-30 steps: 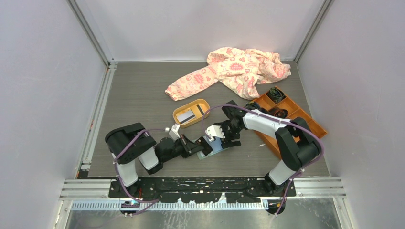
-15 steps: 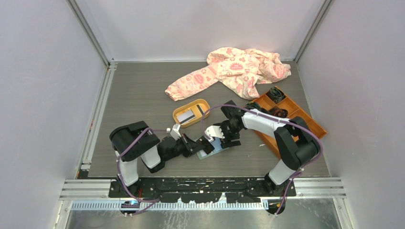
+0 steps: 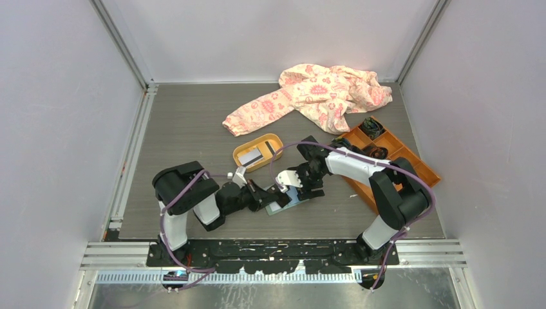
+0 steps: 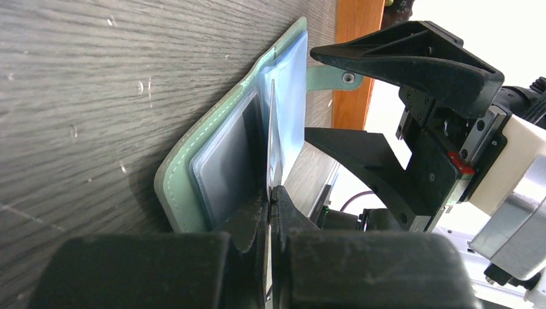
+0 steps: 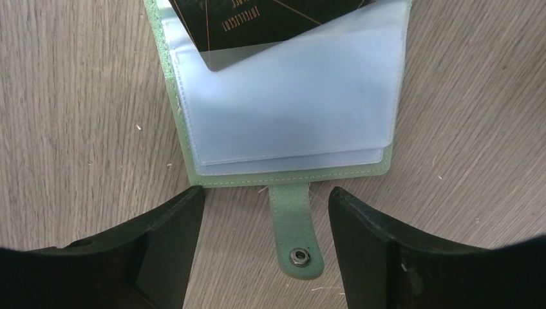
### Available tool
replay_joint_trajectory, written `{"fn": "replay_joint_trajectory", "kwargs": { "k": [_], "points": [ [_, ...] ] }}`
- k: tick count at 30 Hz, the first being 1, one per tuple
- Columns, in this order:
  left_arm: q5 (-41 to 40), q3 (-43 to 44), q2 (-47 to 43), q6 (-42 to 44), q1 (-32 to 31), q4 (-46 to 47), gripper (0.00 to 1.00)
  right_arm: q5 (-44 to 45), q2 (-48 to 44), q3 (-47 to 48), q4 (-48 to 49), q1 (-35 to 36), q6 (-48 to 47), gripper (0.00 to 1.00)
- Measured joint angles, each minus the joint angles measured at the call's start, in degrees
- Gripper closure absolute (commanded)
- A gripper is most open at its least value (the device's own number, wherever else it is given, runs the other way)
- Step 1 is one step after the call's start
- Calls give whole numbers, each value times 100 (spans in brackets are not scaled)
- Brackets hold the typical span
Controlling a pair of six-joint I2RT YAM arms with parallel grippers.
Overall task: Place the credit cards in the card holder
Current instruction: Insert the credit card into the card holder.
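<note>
my left gripper (image 4: 270, 196) has its jaws pressed together on a thin dark credit card (image 4: 270, 141), seen edge-on. the card's far end stands among the clear plastic sleeves of the pale green, nearly square folding card holder (image 4: 193, 168). the holder lies open and flat on the dark grey wood-grain table (image 3: 187, 129), near the front edge, between my two arms.

my right gripper (image 5: 264, 206) has its jaws spread wide either side of the holder's small green snap tab (image 5: 295, 235), touching nothing and holding nothing.

in the right wrist view a dark card face (image 5: 270, 26) shows at the holder's far edge, partly under a sleeve. it carries a line of small pale print, upside down to that camera, which i cannot read reliably.

more cards (image 3: 251, 156) lie in the orange oval tray (image 3: 277, 143), just beyond the holder. to the right sits an orange compartmented box (image 3: 412, 168) with dark items in it. a cream and pink patterned garment (image 3: 315, 93) is heaped at the far side. plain pale walls close in the table on three sides.
</note>
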Motion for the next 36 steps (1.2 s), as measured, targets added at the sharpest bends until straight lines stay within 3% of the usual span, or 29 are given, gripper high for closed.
{"fn": "replay_joint_trajectory", "kwargs": {
  "k": [36],
  "points": [
    [1327, 603, -227, -74, 557, -1423, 100, 275, 114, 129, -177, 201, 136, 32]
  ]
}}
